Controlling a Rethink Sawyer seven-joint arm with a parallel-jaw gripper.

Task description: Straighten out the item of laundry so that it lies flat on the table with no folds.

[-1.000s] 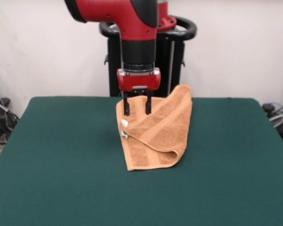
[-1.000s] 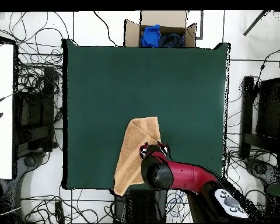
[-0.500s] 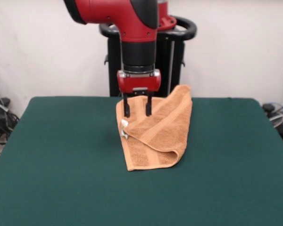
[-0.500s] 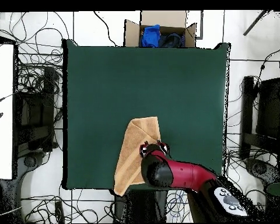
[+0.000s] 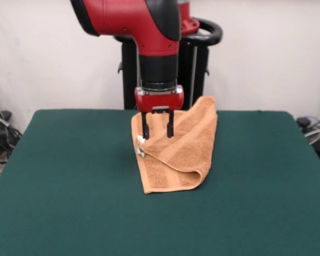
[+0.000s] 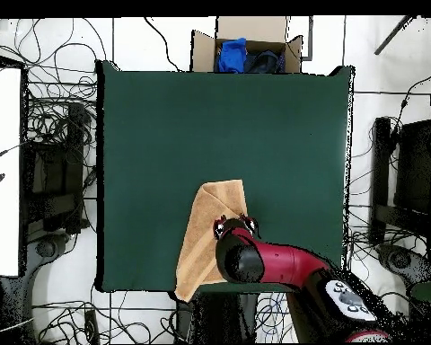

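The orange-tan towel lies folded over itself on the dark green table, with one end hanging past the table's far edge by the pedestal. Its small white tag shows at the left edge of the fold. In the overhead view the towel sits at the table's robot-side edge, partly under the arm. My gripper hangs straight down over the towel's far left part, open and empty, its two dark fingers well above the cloth. In the overhead view the gripper is mostly hidden by the arm.
The robot's black pedestal stands right behind the towel. A cardboard box with blue and dark cloth stands off the table's far edge in the overhead view. Cables lie on the floor around the table.
The gripper has shifted slightly to the right in the front view and a little lower over the towel. The towel has not moved.
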